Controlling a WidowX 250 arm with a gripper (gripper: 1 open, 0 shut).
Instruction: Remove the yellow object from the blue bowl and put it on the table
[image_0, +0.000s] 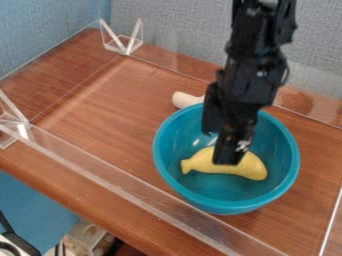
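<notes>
Gripper (230, 139): jaws spread, pointing down inside the blue bowl (181, 170), just above the yellow object (223, 164), which lies on the bowl floor. You should straddle its thick middle before pinching, then lift clear toward the table (107, 95).

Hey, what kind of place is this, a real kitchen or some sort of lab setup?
Most likely a robot test bench, not a kitchen. The wooden table is fenced by clear acrylic walls, a black robot arm's hand reaches into a blue bowl, and the yellow banana inside looks like a toy.
</notes>
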